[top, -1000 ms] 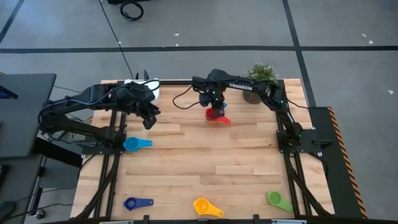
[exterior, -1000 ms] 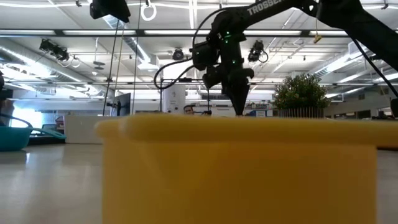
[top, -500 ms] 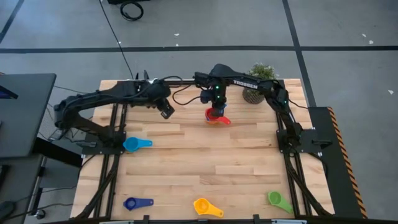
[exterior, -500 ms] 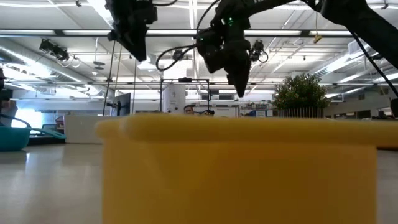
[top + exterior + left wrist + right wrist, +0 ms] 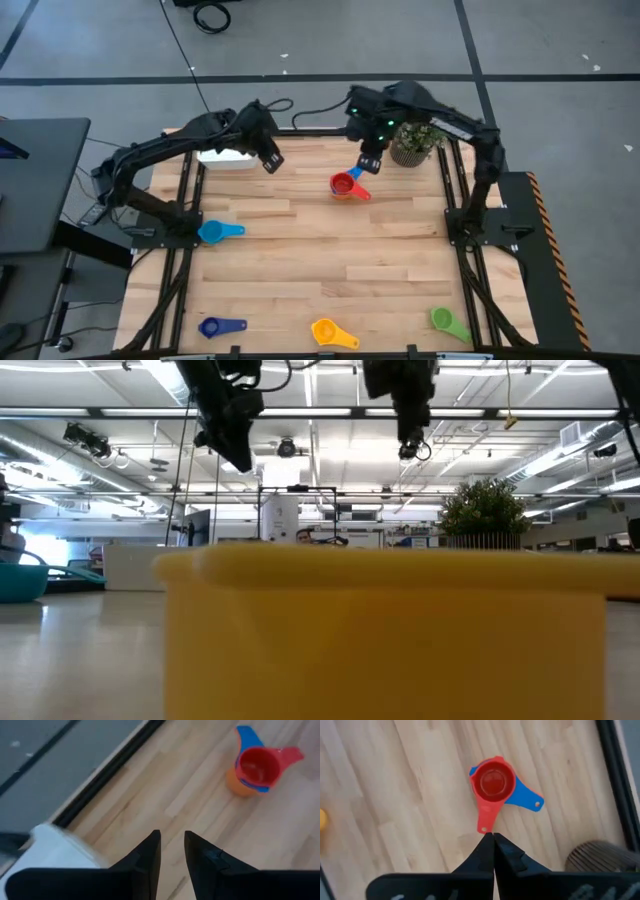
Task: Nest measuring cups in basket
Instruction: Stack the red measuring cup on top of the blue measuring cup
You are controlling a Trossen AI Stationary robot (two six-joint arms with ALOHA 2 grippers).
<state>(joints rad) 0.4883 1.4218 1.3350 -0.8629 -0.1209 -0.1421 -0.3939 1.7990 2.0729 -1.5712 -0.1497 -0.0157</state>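
High view tells most of the story: a little stack of cups sits on the desk (image 5: pixel 300 250) near the back middle, red cup (image 5: pixel 343 185) on top, a blue one (image 5: pixel 356 174) under it and an orange one (image 5: pixel 235 784) at the bottom. So three are nested, but on the wood, not in the white basket (image 5: pixel 225 156), which sits at the back left corner, partly hidden under the left arm.

Four cups are loose: light blue cup (image 5: pixel 213 232) on the left side, dark blue cup (image 5: pixel 210 326), yellow cup (image 5: pixel 324 331) and green cup (image 5: pixel 441 319) spread along the front edge, well apart from each other.

Right claw (image 5: pixel 371 163) hangs above the desk just beside the stack, between it and the potted plant (image 5: pixel 412 141), fingers pressed together and holding nothing. Left claw (image 5: pixel 270 160) hovers near the basket with a narrow gap between its fingers, also empty.

I'd say it's under halfway: four cups to collect, and the whole stack needs to end up in the basket.
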